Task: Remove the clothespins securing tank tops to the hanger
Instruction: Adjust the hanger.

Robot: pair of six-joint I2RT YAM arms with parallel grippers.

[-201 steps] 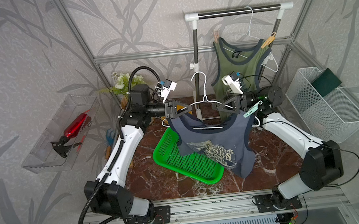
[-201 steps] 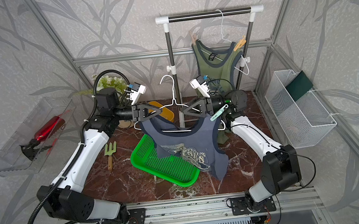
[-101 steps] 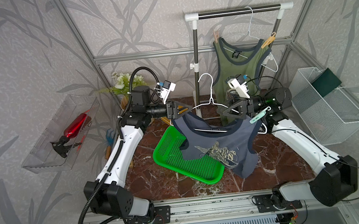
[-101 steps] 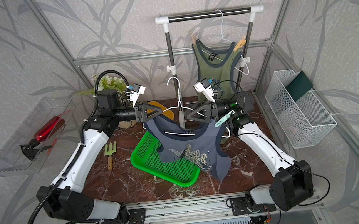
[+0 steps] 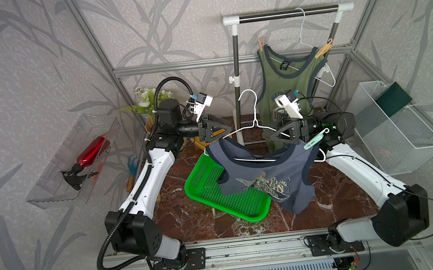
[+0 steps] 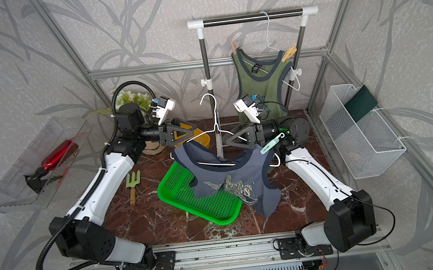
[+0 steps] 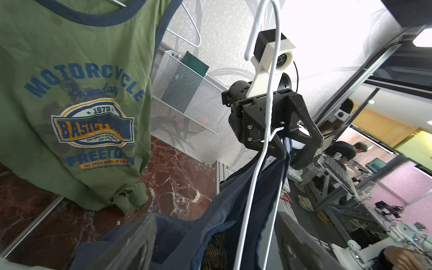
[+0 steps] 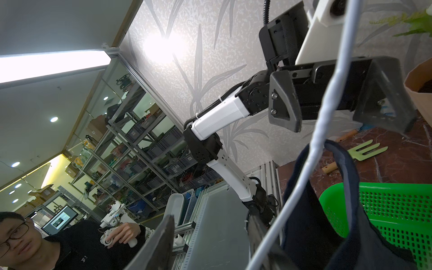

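Since a second before, the left gripper (image 5: pixel 227 130) had opened up and let go of the blue tank top (image 5: pixel 269 174). The shirt had been pulled flat, and now it sagged and wrinkled.

On the far left, a clear tray (image 5: pixel 52 196) on the wall held a red bottle (image 5: pixel 92 154). Next came the left gripper. Its two fingers were spread wide apart and squeezed nothing. In the left wrist view, the wire of the white hanger (image 5: pixel 255 118) and the shirt's left strap lay loose in the gap between them. Below, a green basket (image 5: pixel 233 202) lay on the brown table (image 5: pixel 191 217).

The blue tank top hung on the white hanger up in the air, partly over the basket. Its left strap was looped over the hanger's left end. I could not tell if its bottom edge touched the table. The right gripper (image 5: pixel 273 140) pinched the hanger wire on the right side, and the shirt's right strap hung at its fingers. A small pale green clip (image 5: pixel 316 140) hung just beside that gripper.

Behind it, the green tank top (image 5: pixel 286 79) hung up on the rack (image 5: pixel 287 13). One clothespin (image 5: pixel 261 44) stuck up from its left strap, and a second clothespin (image 5: pixel 324 49) sat on its right strap. On the far right, a white wire basket (image 5: pixel 403 149) hung on the wall.
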